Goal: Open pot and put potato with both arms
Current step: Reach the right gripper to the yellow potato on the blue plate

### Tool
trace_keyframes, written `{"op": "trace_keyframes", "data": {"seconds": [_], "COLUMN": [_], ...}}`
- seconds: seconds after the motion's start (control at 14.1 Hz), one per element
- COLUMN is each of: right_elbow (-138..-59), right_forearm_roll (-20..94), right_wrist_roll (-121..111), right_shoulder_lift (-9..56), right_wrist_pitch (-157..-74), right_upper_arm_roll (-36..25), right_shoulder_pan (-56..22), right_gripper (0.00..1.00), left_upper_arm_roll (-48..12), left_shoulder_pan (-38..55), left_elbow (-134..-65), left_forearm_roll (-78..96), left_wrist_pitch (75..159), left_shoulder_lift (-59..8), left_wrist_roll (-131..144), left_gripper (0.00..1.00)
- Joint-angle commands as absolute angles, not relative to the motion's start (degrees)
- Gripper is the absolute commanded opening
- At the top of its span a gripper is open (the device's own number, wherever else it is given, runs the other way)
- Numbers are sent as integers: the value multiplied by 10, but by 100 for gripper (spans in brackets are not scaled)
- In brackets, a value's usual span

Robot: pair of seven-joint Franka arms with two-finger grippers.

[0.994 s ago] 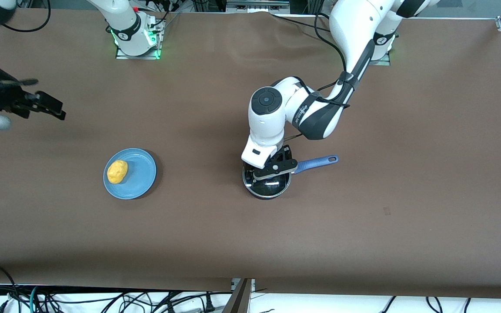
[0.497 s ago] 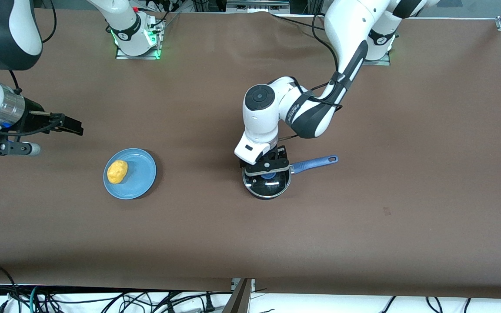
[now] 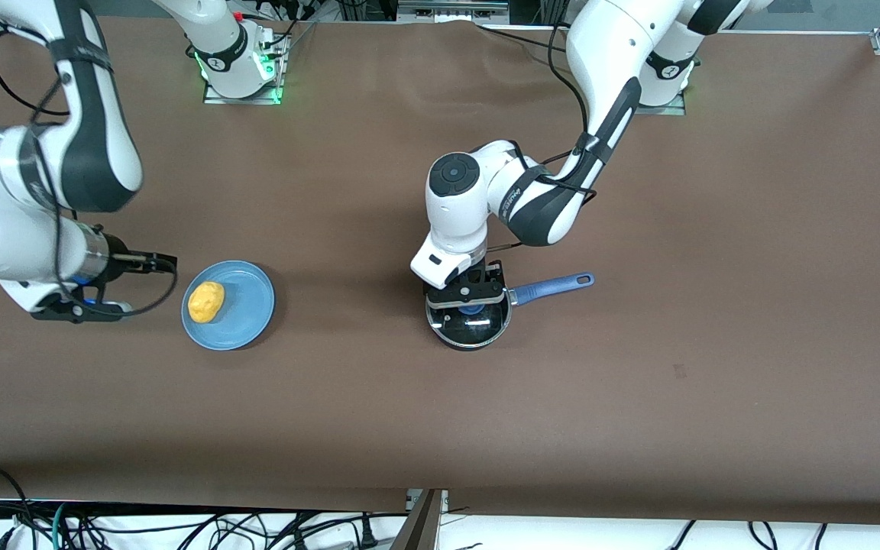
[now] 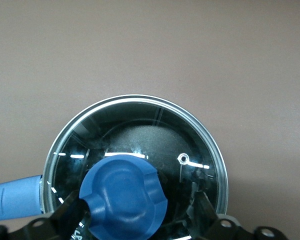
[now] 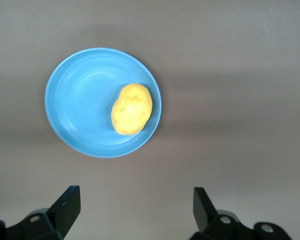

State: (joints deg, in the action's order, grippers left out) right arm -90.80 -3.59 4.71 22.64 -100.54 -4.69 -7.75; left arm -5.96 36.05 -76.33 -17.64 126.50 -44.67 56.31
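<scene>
Bending steeply down, the left gripper [image 3: 470, 299] spreads wide around the blue knob [image 4: 124, 196] of the lidded pot [image 3: 469, 321]. At nine o'clock, the right gripper [image 3: 167, 264] gapes empty beside the plated potato [image 3: 205, 301].

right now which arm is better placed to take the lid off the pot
Left. The left gripper is open around the lid's blue knob on the pot; the right gripper is beside the plate with the potato.

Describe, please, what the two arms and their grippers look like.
Both arms are glossy white shells with black joint sections. The left arm carries a black cable along its links and a round black wrist cap. The left gripper and right gripper are black with two fingers.
</scene>
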Motion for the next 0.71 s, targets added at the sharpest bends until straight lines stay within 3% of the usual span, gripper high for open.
{"op": "trace_keyframes", "data": {"seconds": [0.0, 0.21, 0.35, 0.64], "right_elbow": [-896, -903, -907, -938], "right_forearm_roll": [-45, -42, -33, -4], "right_wrist_roll": [52, 52, 57, 61], "right_shoulder_lift": [255, 289, 314, 331], "right_wrist_pitch": [-1020, -1063, -1078, -1123], "right_upper_arm_roll": [-47, -47, -47, -47], "right_shoulder_pan": [-75, -60, -54, -54], "right_gripper": [100, 100, 100, 100], "left_upper_arm_roll": [-60, -62, -62, -62], "left_shoulder_pan": [361, 359, 358, 354], "left_elbow": [-776, -780, -779, -776], "left_forearm_roll": [-182, -181, -180, -151], "left_wrist_pitch": [1267, 1267, 1266, 1260], "left_shoulder_lift": [-439, -436, -434, -424], "left_wrist_roll": [551, 552, 552, 537], "left_gripper": [78, 75, 67, 65]}}
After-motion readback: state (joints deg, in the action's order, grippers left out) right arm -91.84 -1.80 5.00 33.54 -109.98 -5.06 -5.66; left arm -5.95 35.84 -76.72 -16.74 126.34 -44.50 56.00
